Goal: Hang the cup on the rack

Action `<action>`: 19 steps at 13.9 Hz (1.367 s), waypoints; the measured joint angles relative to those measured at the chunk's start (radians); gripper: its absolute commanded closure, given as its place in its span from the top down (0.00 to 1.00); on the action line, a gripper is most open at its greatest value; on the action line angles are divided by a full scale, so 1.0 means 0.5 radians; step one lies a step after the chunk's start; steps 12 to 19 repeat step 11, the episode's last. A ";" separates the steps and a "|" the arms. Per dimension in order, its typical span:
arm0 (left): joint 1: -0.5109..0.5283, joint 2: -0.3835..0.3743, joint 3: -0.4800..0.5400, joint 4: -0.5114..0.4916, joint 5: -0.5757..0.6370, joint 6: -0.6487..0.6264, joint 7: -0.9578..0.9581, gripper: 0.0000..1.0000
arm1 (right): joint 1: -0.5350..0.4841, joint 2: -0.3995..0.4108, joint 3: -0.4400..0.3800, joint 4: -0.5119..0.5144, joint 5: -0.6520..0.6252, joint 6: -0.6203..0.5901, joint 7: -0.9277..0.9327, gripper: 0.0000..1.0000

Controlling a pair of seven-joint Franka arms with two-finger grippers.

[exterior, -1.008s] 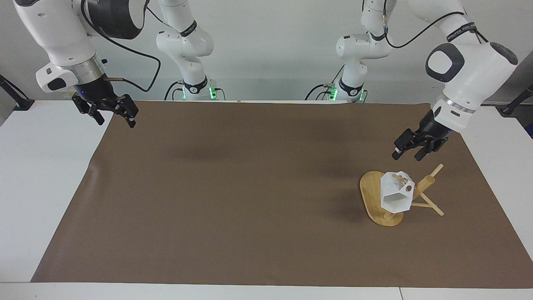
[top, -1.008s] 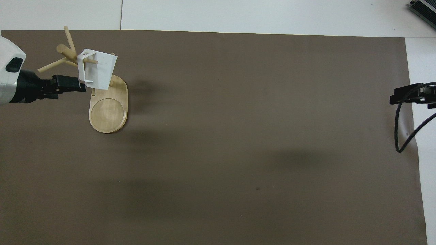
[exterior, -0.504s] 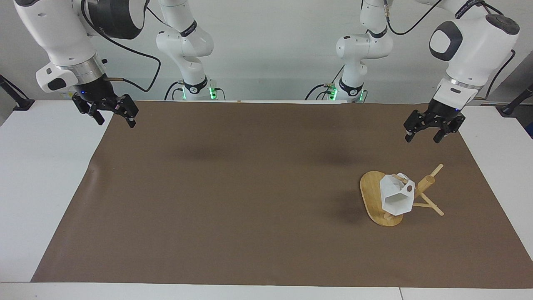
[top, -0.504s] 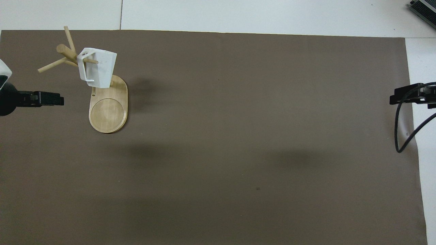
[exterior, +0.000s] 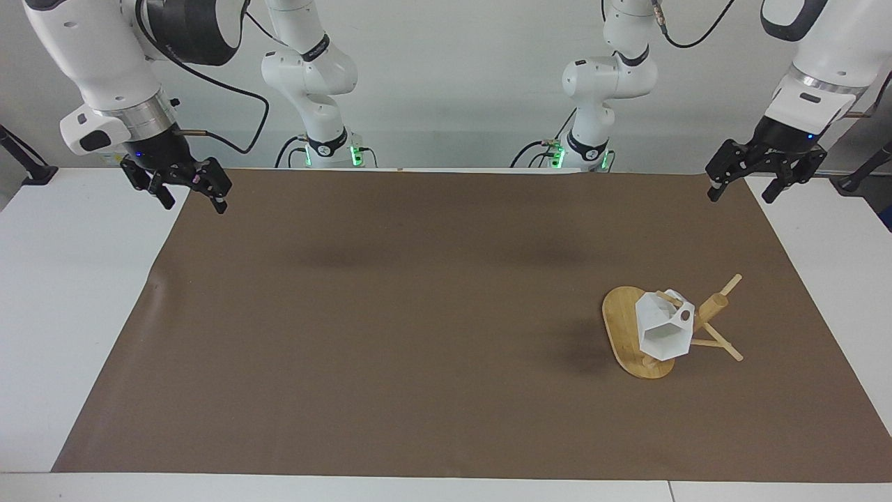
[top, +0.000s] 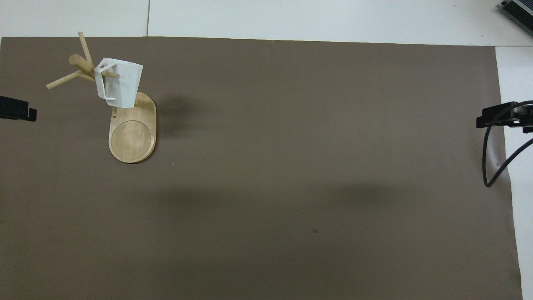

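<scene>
The left gripper hangs empty, fingers spread, over the mat's corner at the left arm's end; the overhead view catches only its tip. The right gripper waits spread at the right arm's end. The cup hangs on the rack, apparently by its handle hole.

left claw cut off overhead

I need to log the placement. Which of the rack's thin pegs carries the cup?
The peg that passes through the cup's handle hole, pointing toward the right arm's end of the table. The rack's other pegs stick out bare.
</scene>
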 measured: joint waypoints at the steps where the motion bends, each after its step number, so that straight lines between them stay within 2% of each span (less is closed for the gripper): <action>1: 0.001 -0.006 0.004 -0.009 0.000 -0.004 0.000 1.00 | 0.000 0.000 0.000 0.000 0.000 0.000 0.000 1.00; 10: 0.002 -0.008 0.013 -0.022 0.000 -0.118 0.000 1.00 | 0.000 0.000 0.000 0.000 0.000 0.000 0.000 1.00; 19: 0.002 -0.008 0.013 -0.022 0.000 -0.121 0.000 1.00 | 0.000 0.000 0.000 0.000 0.000 0.000 0.000 1.00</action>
